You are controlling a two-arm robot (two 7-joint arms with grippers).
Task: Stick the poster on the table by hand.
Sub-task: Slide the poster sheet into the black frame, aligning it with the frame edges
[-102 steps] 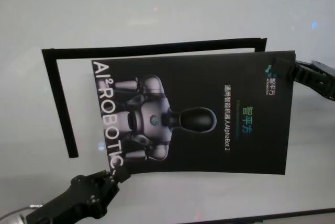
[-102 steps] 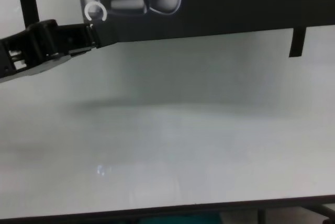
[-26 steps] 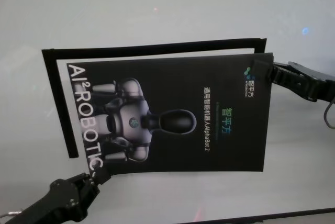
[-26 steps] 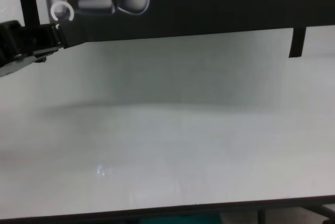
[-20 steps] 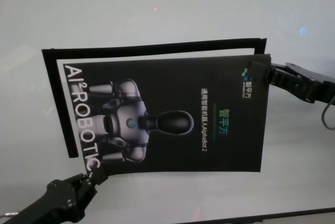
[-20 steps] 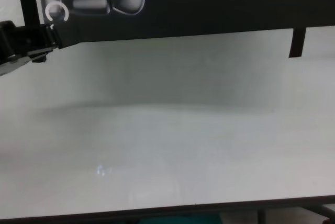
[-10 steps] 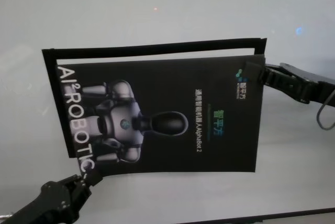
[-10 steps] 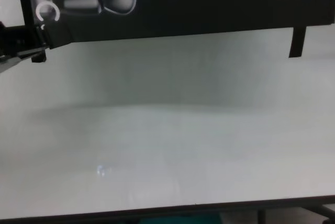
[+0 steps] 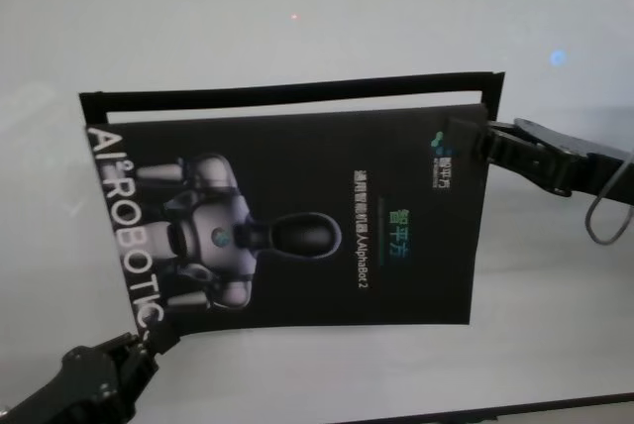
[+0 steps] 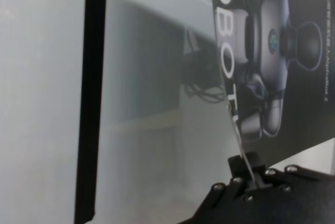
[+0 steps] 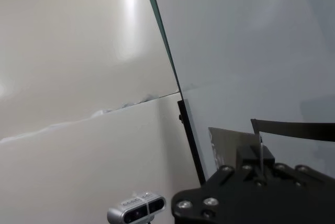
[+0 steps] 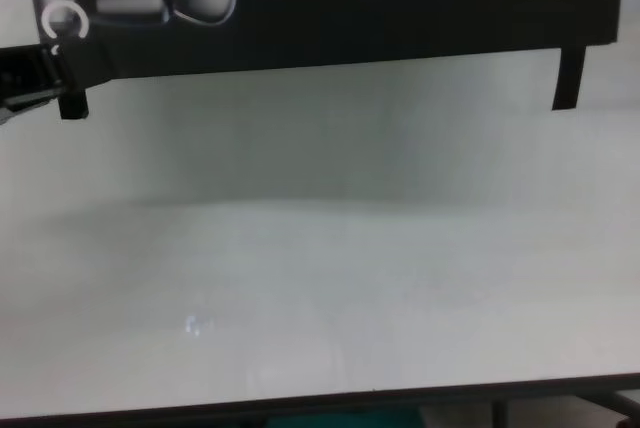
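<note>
1. Black and glossy, the poster (image 9: 297, 226) hangs between our two grippers above the white table (image 9: 297, 8); in the head view it covers most of the area inside a thin black frame strip (image 9: 287, 90) marked on the surface.

2. We hold the near-left corner with our left gripper (image 9: 149, 340), its jaws closed on the sheet's edge beside the last letters of "ROBOTIC". The left wrist view shows the thin edge running down into the clamped fingertips (image 10: 250, 174).

3. Our right gripper (image 9: 474, 137) pinches the far-right corner, next to the small logo, jaws closed on the poster. From the right wrist view we see the sheet edge-on, seated in the fingertips (image 11: 256, 161).

4. Compared with five seconds ago, the poster has travelled toward our left: its lettered edge, then well inside the strip's left leg, now lies over that leg, and the leg is hidden in the head view.

5. The poster's right edge, which earlier stuck out past the strip's right end, now sits inside it, so the short right leg (image 12: 568, 76) stands clear of the sheet in the head view.

6. Both arms have shifted left with the sheet: our left gripper has slid nearly out of the chest view, with only a sliver (image 12: 35, 73) left at the picture's edge, while our right gripper has come further into the head view.

7. Half a second ago the sheet lay slightly further right; the leftward drift continues.
</note>
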